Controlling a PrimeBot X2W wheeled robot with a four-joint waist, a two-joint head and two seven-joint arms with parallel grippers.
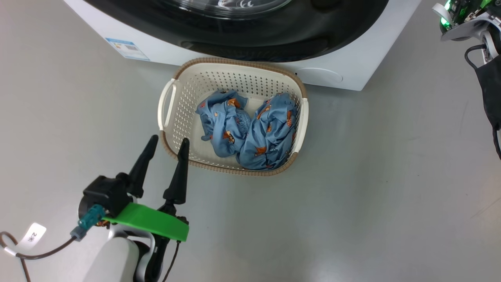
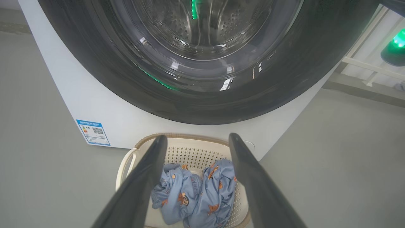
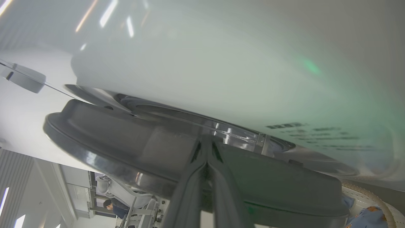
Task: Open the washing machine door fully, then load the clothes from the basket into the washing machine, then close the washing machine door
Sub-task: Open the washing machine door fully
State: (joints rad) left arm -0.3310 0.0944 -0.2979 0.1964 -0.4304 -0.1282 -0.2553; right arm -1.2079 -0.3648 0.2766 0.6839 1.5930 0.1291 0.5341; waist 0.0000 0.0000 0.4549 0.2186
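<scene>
You find the basket (image 1: pixel 184 113) on the floor (image 1: pixel 372 176), just before the washing machine (image 1: pixel 164 49) and under its door (image 1: pixel 297 35). The clothes (image 1: pixel 250 131) lie in the basket side by side, more toward its right end. The label sticker (image 1: pixel 127 48) sits on the machine's front, to the left of the basket. The left gripper (image 1: pixel 169 140) is at the basket's near left corner. The right gripper (image 3: pixel 207 141) is at the door's edge.

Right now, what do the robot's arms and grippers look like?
Left gripper: two long tapered black fingers on a black body, with a bright green plate, teal connector, dark cable with white tag, and pale forearm. Right gripper: dark glossy fingers.
</scene>
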